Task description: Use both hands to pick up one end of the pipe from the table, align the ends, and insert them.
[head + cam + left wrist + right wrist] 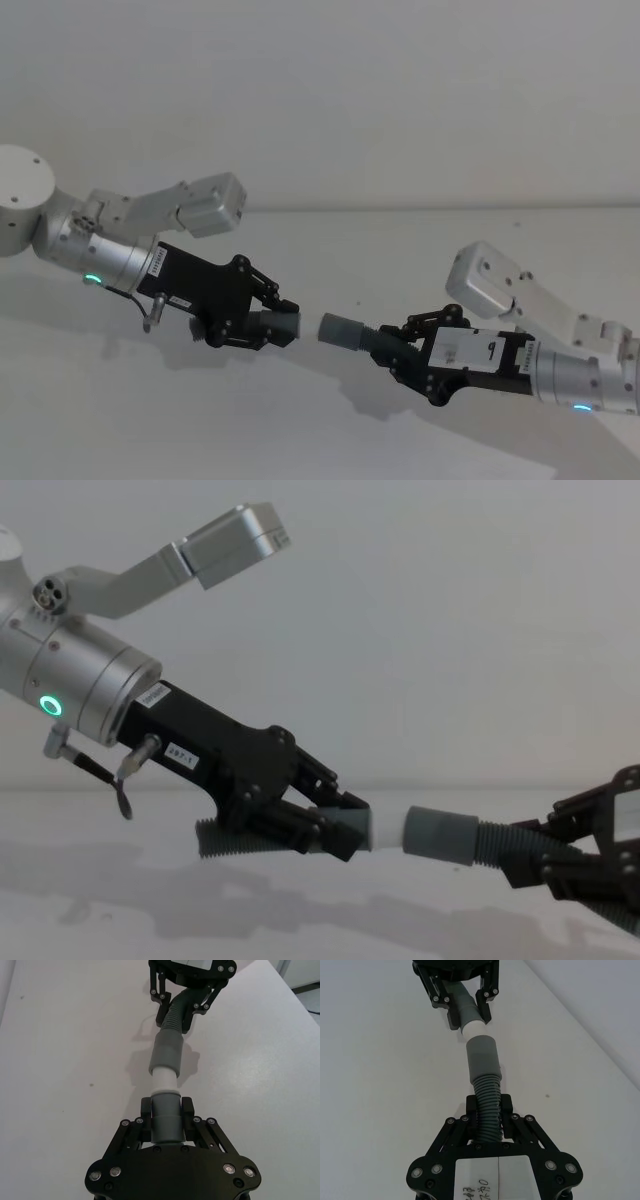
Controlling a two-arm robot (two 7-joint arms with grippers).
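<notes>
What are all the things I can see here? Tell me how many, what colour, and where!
Hose pieces: 2, dark grey ribbed, held up in the air, left piece, right piece.
Cuffs: 2, grey; left cuff has a white tip pointing into the right cuff.
Table: 1, white, underneath.
Left gripper: 1, black, shut on the left cuff.
Right gripper: 1, black, shut on the right piece's ribs.

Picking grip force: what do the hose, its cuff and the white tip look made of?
Ribbed hose: dark grey, looks like flexible corrugated plastic or rubber. Grey cuff: smooth, matte, probably moulded plastic or rubber. White tip in the left claw: smooth, likely rigid plastic. Right claw clamps the ribs.
</notes>
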